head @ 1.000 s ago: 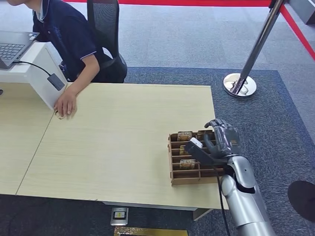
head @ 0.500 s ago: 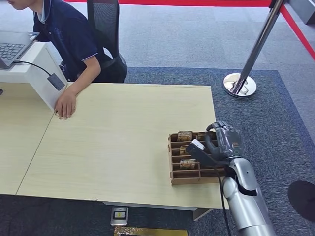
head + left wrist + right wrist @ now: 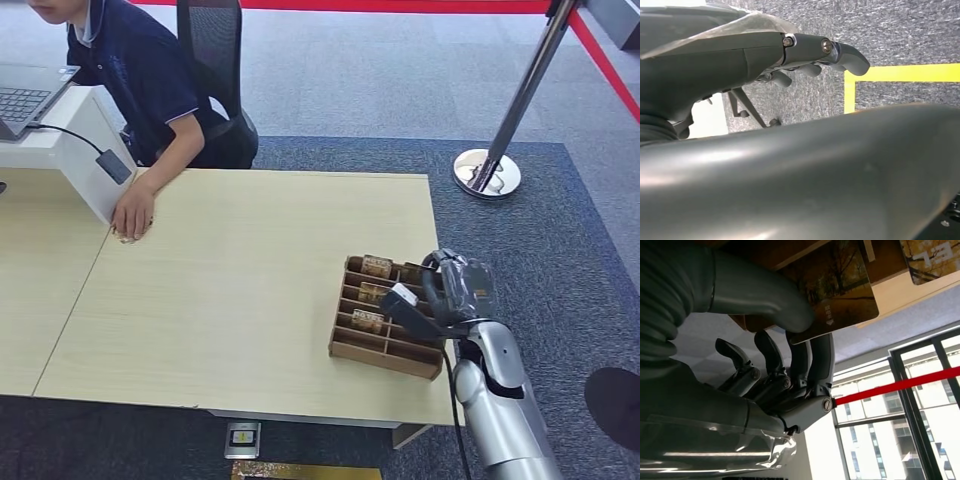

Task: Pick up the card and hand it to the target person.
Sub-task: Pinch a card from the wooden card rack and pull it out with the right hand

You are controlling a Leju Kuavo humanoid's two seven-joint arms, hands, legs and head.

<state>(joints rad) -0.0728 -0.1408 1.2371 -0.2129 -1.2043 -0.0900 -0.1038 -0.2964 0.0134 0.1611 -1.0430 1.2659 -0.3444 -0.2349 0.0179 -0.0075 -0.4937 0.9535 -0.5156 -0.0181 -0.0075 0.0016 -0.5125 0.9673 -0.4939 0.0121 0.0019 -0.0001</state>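
A brown slotted card tray (image 3: 377, 350) sits askew near the table's right front corner, with several gold-printed cards (image 3: 375, 266) standing in it. My right hand (image 3: 455, 290) is at the tray's right end. In the right wrist view my right hand (image 3: 791, 385) pinches one card (image 3: 836, 280), printed with autumn trees, between thumb and fingers. A second card (image 3: 930, 257) stands in the slot beside it. The person (image 3: 143, 70) in a dark shirt sits at the far left, one hand (image 3: 133, 215) flat on the table. My left hand (image 3: 810, 55) hangs by the floor, holding nothing.
A white box (image 3: 72, 140) with a laptop stands at the table's far left. An office chair (image 3: 215, 50) is behind the person. A chrome stanchion base (image 3: 487, 172) with a red rope stands on the carpet beyond the table's right edge.
The tray has swung and slid left, its right end near my hand now nearer the front edge. My right hand has dropped slightly. The person has barely moved.
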